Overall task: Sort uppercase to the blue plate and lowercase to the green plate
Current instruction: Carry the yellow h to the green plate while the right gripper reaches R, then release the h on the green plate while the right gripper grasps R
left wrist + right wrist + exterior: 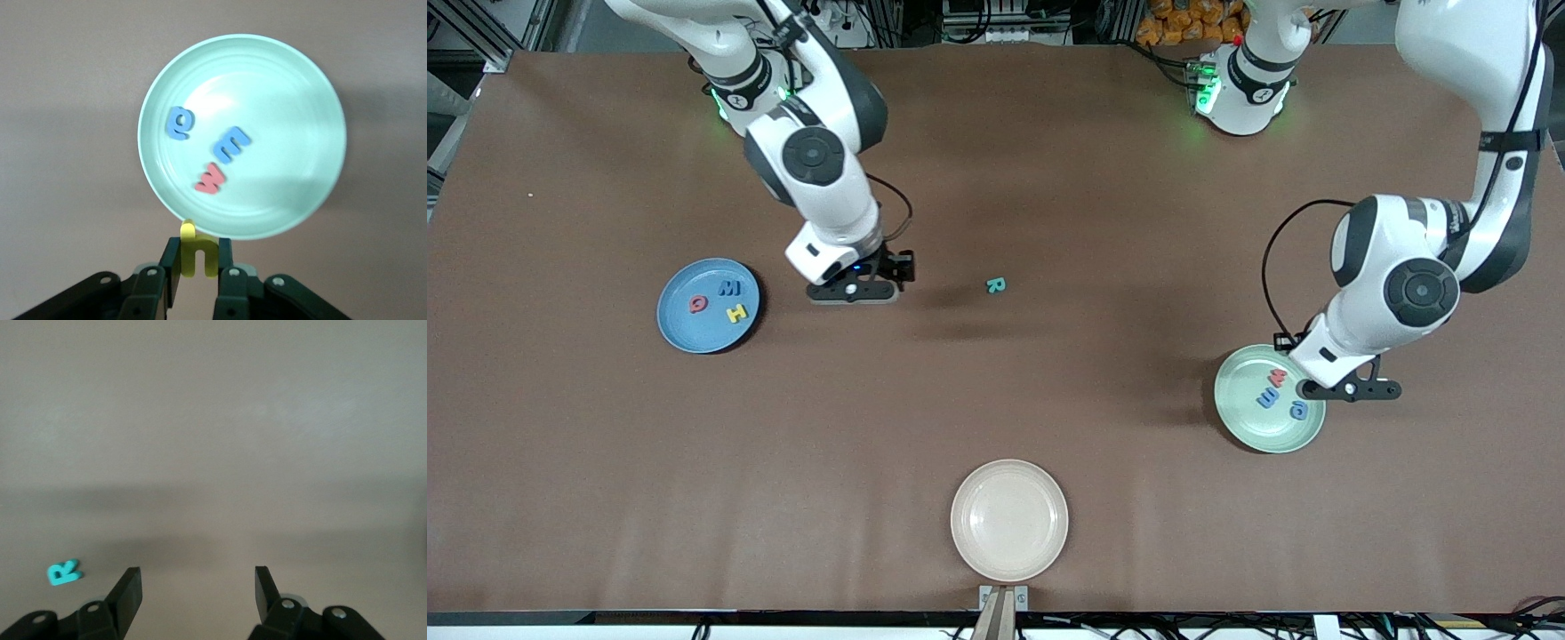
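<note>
The blue plate [685, 331] holds uppercase letters: a red Q [697, 304], a blue M [729, 287] and a yellow H [736, 312]. A teal R [996, 284] lies alone on the table, also seen as the R [64, 573] off to one side of my right gripper. My right gripper [852, 291] hangs open and empty [198, 577] over bare table between the blue plate and the R. The green plate [1263, 433] holds a red w [211, 177], a blue m [231, 144] and a rounded blue letter [179, 123]. My left gripper [198, 261] is shut on a yellow h [198, 253] over that plate's rim [293, 100].
A cream plate [1009, 520] with nothing on it sits near the table's front edge, midway between the two arms' ends. The brown table top [1138, 498] stretches wide around all three plates.
</note>
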{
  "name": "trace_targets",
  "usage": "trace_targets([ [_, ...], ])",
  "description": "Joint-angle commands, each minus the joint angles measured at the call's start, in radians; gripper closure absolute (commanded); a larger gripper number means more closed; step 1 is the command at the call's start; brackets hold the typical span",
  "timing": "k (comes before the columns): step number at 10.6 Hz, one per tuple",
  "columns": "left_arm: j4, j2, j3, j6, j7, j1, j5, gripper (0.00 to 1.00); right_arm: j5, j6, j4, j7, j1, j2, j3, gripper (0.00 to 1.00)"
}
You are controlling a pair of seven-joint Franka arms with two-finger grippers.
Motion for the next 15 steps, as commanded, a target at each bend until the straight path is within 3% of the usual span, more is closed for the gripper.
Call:
trace_targets([
  [1, 0.14, 0.12, 0.034, 0.004, 0.008, -0.02, -0.022, 0.84, -0.062, 0.02, 0.084, 0.148, 0.075, 0.106, 0.003, 0.23],
  [2, 0.171, 0.14, 0.036, 0.003, -0.004, -0.022, -0.022, 0.7, -0.114, 0.021, 0.104, 0.204, 0.093, 0.135, 0.003, 0.23],
  [3, 0.181, 0.137, 0.043, 0.003, -0.015, -0.035, -0.006, 0.1, -0.138, 0.024, 0.131, 0.243, 0.121, 0.167, 0.003, 0.23],
  [4, 0.187, 0.122, 0.065, 0.003, -0.007, -0.048, 0.015, 0.0, -0.158, 0.03, 0.154, 0.239, 0.133, 0.199, 0.003, 0.22],
  [9, 0.235, -0.078, 0.088, -0.08, -0.003, -0.055, 0.011, 0.0, -0.155, 0.173, 0.246, 0.283, 0.213, 0.374, -0.008, 0.23],
  [12, 0.245, -0.206, 0.088, -0.192, -0.003, -0.054, -0.106, 0.0, -0.155, 0.208, 0.246, 0.283, 0.23, 0.408, -0.019, 0.23],
  [15, 0.256, -0.281, 0.086, -0.26, -0.003, -0.043, -0.107, 0.0, -0.161, 0.208, 0.246, 0.275, 0.241, 0.417, -0.019, 0.23],
])
